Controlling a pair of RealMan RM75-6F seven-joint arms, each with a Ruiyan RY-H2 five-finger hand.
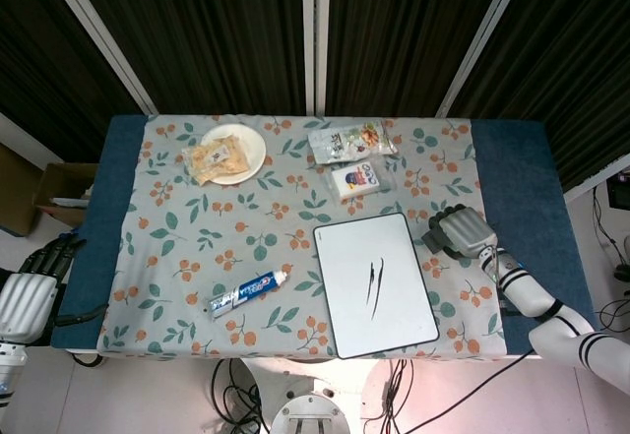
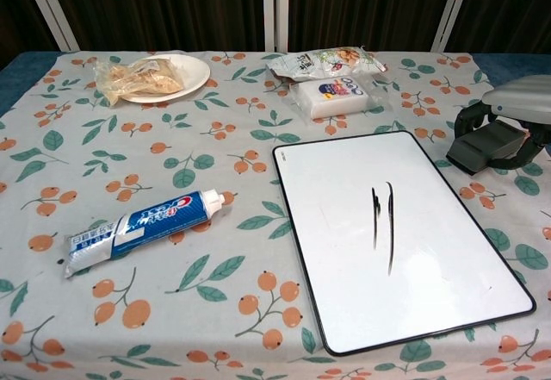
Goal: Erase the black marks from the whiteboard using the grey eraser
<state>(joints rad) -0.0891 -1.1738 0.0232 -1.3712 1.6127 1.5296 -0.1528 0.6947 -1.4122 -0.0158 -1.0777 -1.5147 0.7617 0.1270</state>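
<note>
So there's a blue-and-white toothpaste tube (image 2: pixel 146 228) lying on the floral-cloth surface (image 2: pixel 215 139) near the front left. At the back left, a white round plate (image 2: pixel 185 74) holds a clear bag of snacks (image 2: pixel 138 77). A clear snack packet (image 2: pixel 325 59) sits back center, touching a white wrapped block (image 2: pixel 336 96).

The right hand (image 2: pixel 516 117) runs off the chest view's edge, partly covering the grey eraser (image 2: pixel 484 147).

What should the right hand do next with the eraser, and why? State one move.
Probably carry the right hand left and nearer the robot, over the whiteboard toward the marks. It already grips the eraser just beyond the board's right edge, above the cloth, and both black strokes near the board's middle are untouched.
</note>
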